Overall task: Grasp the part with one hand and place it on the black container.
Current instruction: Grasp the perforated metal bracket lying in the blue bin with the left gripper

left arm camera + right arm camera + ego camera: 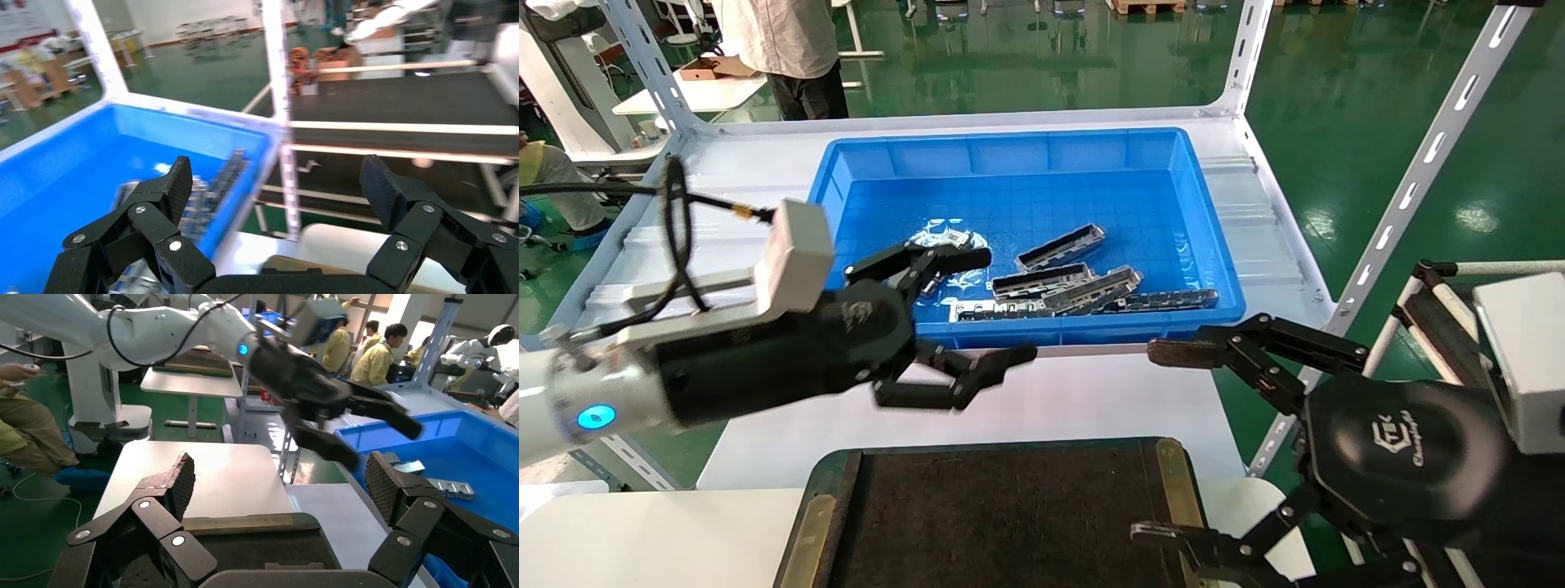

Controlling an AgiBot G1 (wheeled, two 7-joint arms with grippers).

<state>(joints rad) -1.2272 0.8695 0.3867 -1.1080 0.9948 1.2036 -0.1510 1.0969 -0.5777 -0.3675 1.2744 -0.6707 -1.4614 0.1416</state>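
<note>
1. My left black linkage-fingered gripper [1001, 306] hangs spread wide and empty over the near wall of the deep blue plastic bin [870, 155].
2. The long grey metal channel bars [1061, 247] lie in the bin, just beyond my fingertips.
3. The flat black tray [1001, 514] sits nearer me; my right gripper [1164, 441] waits beside it, likewise spread.

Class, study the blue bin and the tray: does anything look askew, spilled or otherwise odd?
The grey bars lie jumbled at crossing angles in the blue bin, not stacked. The black container holds no part. The left gripper is open and empty above the bin's near edge. The right gripper is open near the tray.
</note>
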